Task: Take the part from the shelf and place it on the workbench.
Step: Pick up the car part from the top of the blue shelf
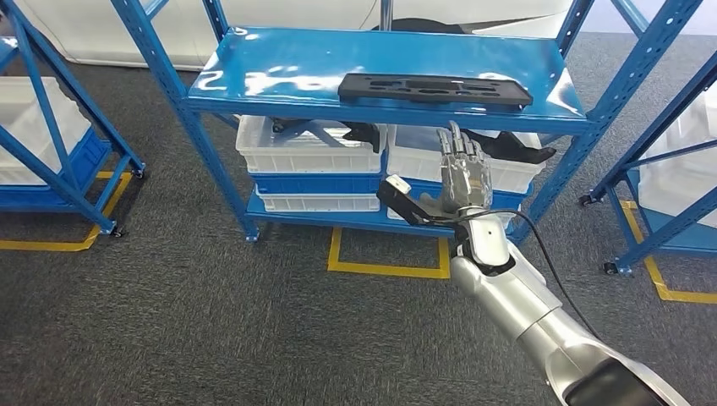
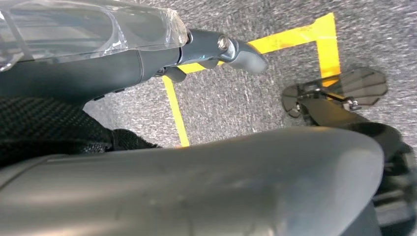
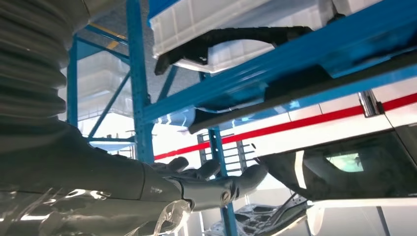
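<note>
Right hand (image 1: pixel 463 178) hangs empty, fingers spread, in front of the shelf, just above the top deck's height, so I judge it is staged to reach. I see the part (image 1: pixel 435 88) flat on the top deck, right of centre. My right wrist view shows the blue shelf frame and white bins.
</note>
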